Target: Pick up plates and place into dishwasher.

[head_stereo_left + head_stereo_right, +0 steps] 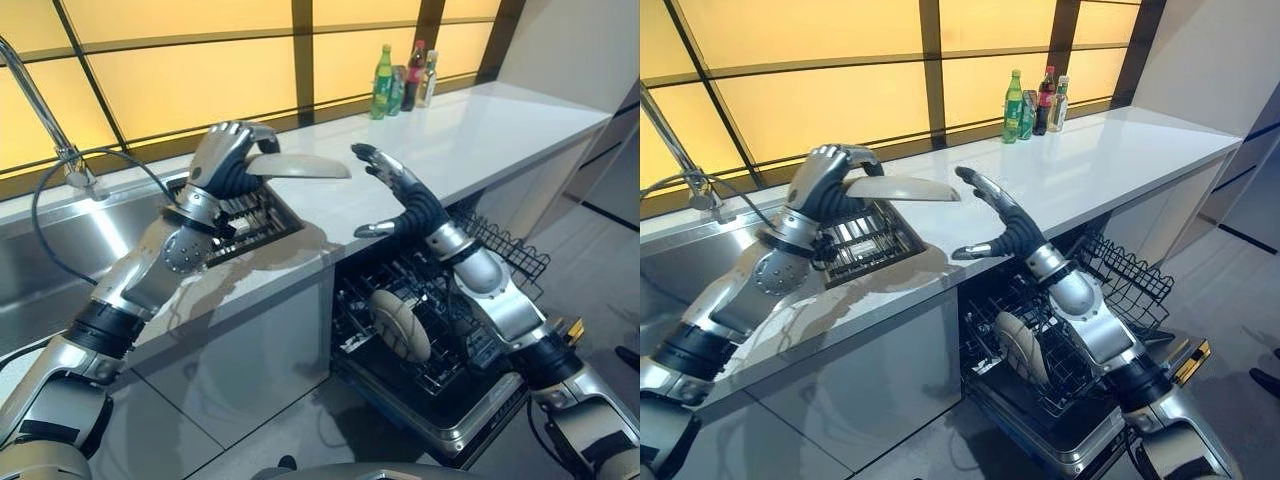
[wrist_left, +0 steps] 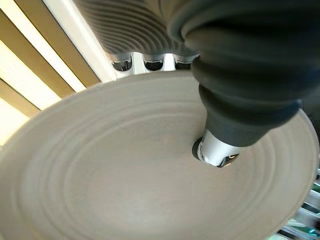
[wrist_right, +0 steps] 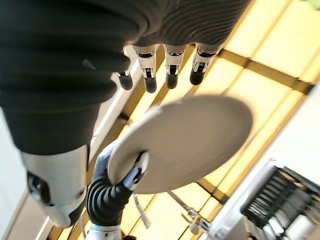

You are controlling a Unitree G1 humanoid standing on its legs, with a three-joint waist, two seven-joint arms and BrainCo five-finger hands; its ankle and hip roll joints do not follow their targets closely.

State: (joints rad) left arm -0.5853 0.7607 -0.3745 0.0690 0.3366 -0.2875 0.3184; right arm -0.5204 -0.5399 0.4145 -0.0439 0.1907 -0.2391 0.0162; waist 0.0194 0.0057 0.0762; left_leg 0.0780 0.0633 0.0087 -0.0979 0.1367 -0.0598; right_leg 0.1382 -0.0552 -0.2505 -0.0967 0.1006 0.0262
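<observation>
Left hand (image 1: 232, 152) pinches a ridged round plate (image 1: 298, 166) tilted above the surface's (image 1: 480, 130) front edge; right hand (image 1: 398, 195) spread wide beside it.

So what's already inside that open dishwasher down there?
One pale plate stands on edge in the dishwasher's lower rack. The right hand's arm covers part of the rack, so more could be hidden.

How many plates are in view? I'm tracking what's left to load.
2: one plate held in the left hand above the counter, one plate standing in the dishwasher rack. Others may be hidden.
</observation>
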